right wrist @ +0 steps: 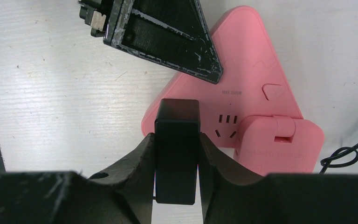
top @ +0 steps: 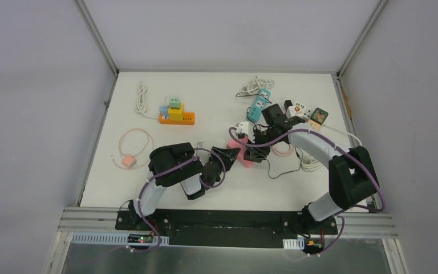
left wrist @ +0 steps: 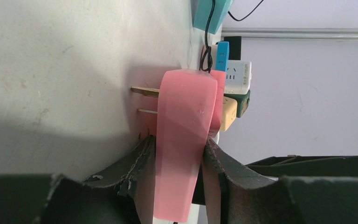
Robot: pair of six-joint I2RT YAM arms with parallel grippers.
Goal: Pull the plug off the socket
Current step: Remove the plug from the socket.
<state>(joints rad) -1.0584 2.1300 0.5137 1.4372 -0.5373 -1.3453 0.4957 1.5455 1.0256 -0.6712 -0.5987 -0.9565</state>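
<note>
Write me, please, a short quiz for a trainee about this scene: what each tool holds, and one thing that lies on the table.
1. True or false: the left tool is shut on the pink socket.
2. What does the right tool grip? A) nothing B) the black plug C) the pink socket
3. In the top view, what colour is the power strip on the left half of the table, with small adapters stacked on it?

Key: 1 true; 2 B; 3 orange.
</note>
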